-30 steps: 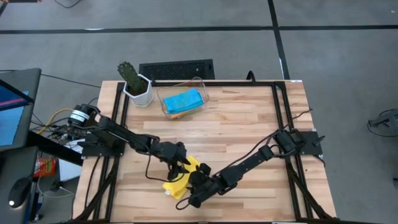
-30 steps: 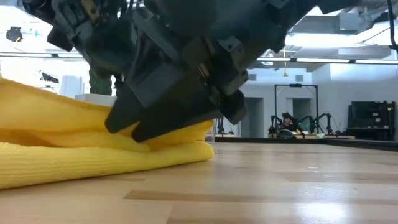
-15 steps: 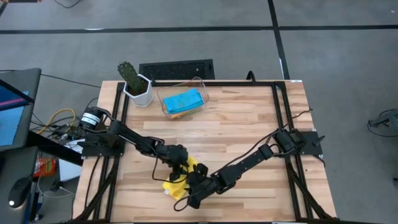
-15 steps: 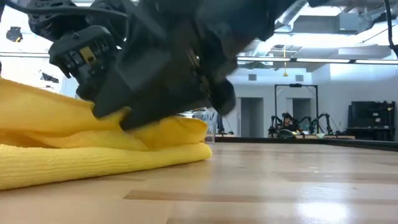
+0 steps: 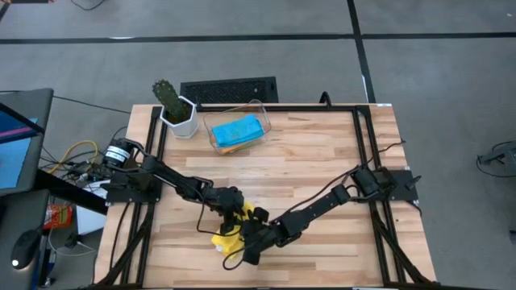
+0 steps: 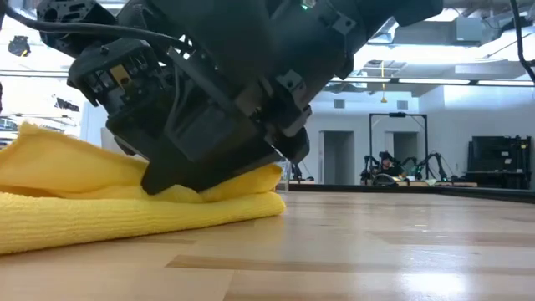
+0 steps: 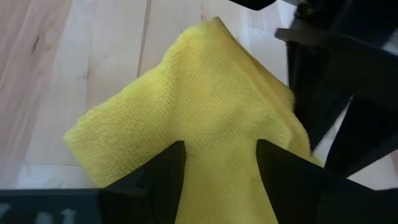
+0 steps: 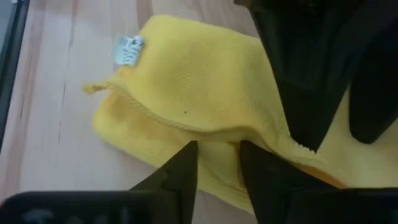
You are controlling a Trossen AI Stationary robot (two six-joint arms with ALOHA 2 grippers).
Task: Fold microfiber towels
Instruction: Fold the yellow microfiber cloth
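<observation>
Both arms are bunched up over the yellow microfiber towel (image 5: 230,239) near the front edge of the wooden table (image 5: 322,161), a bit left of centre. From the high view the towel is mostly covered by the two wrists – only a yellow patch sticks out on the left, plus a smaller one at the top.

The left gripper (image 7: 217,168) sits right on the towel with its two dark fingers (image 7: 158,177) spread apart, yellow cloth showing in the gap between them. It's pressing down on the fabric more than pinching it, as far as I can see.

The right gripper (image 8: 219,163) comes in from the other side, fingers close together with a fold of the towel running into the narrow gap – whether it's really clamped on that edge I can't tell. You can also see the little white tag (image 8: 128,48) on the towel's far corner in that view.

The low view shows the towel lying in a couple of layers flat on the table, with the grippers pushing its top layer down.

At the back of the table, a clear plastic bin (image 5: 235,127) holds a light blue towel (image 5: 239,130) on top of an orange one, and a potted cactus (image 5: 175,107) stands just left of it.
</observation>
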